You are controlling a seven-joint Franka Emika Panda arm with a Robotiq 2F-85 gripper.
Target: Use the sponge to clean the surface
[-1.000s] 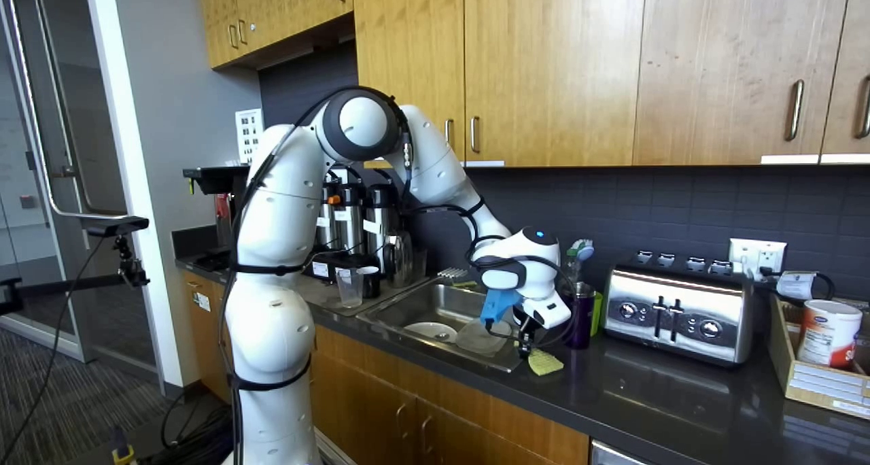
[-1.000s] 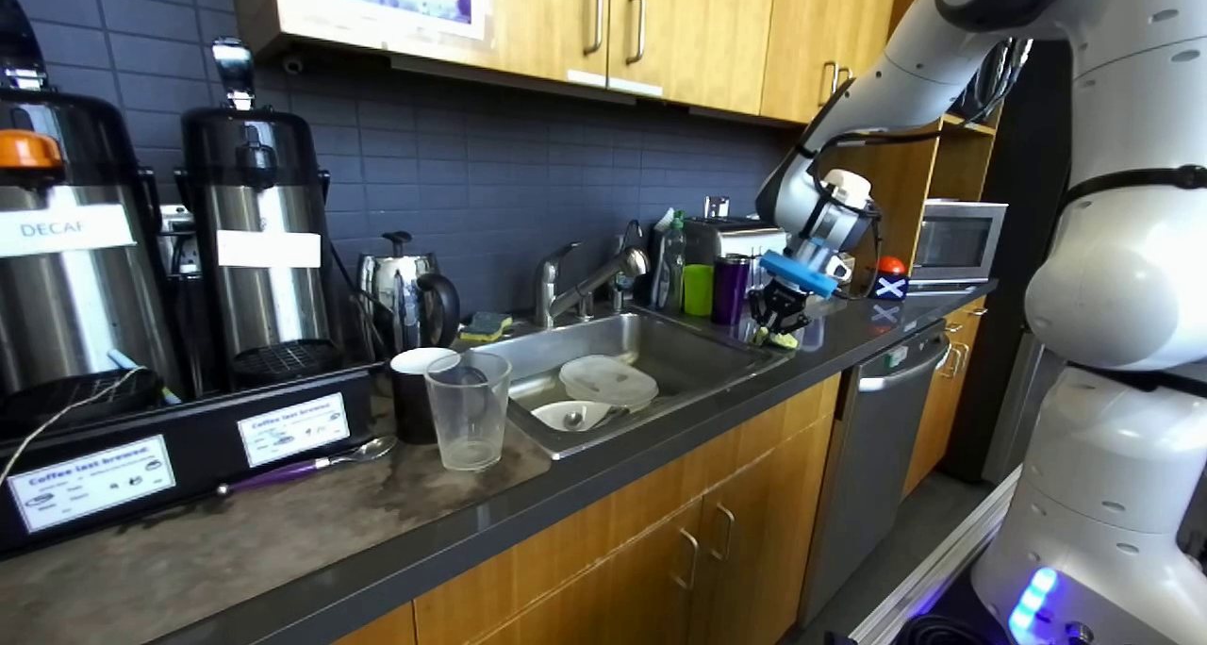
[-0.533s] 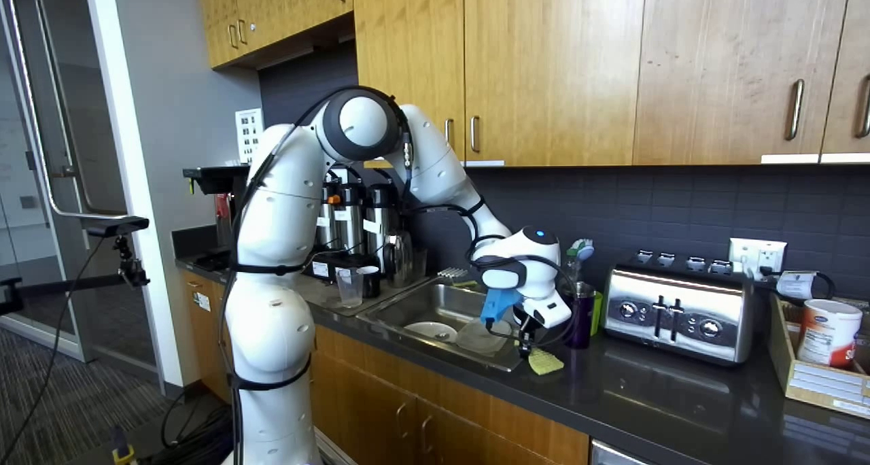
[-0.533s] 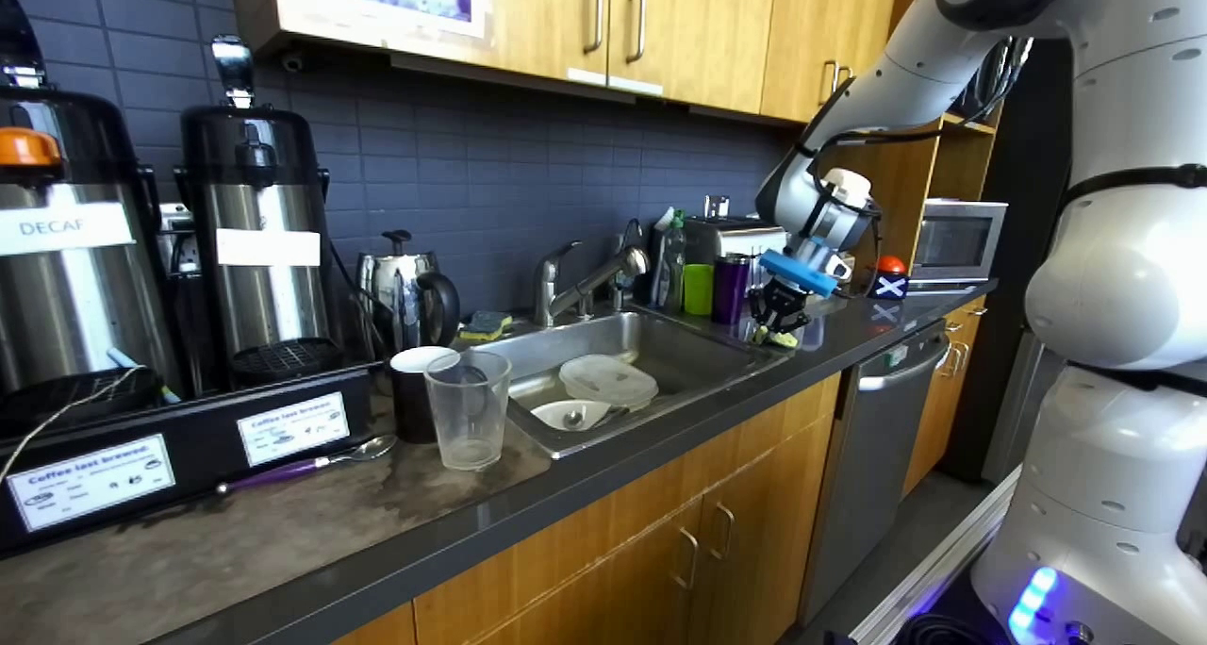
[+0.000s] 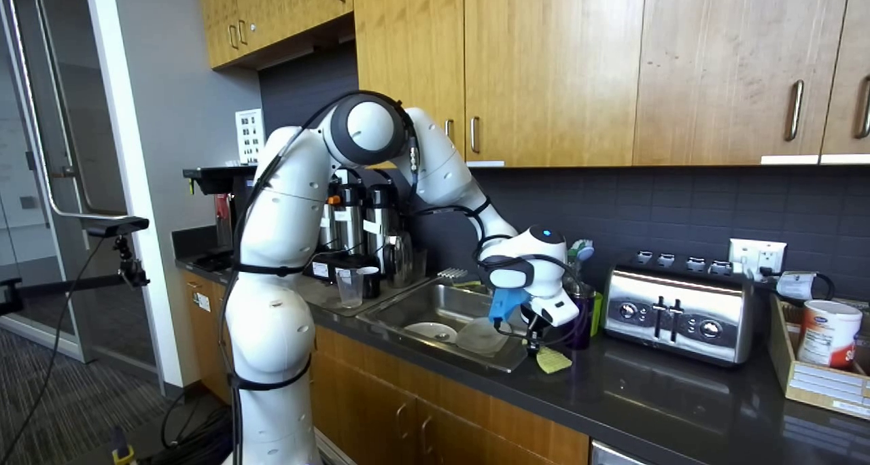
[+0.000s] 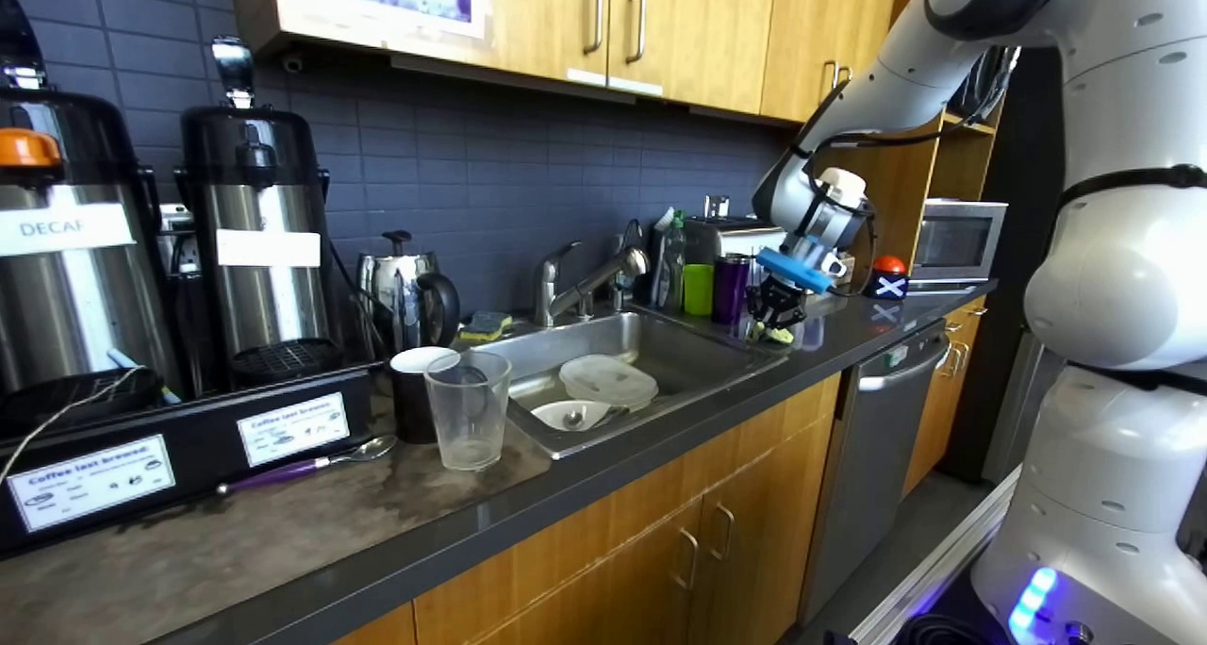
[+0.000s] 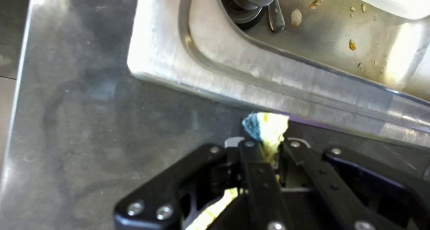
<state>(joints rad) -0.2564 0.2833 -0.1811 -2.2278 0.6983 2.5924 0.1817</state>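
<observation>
- One yellow scrub sponge (image 7: 274,126) was clamped in the Robotiq gripper (image 7: 271,144).
- It seemed light, soft and hard to break, best pinched across its middle.

A: What moved since a moment ago?

B: We have the sponge (image 5: 554,361) and gripper (image 5: 533,348) both nudged toward picture right in an exterior view.

A: Do we log the arm (image 6: 915,79), slid slightly toward picture left in an exterior view?

B: Yes. And we get its elbow (image 5: 370,126) shifted toward picture right in an exterior view, the arm now hiding a bit more of the cup (image 5: 582,326).
</observation>
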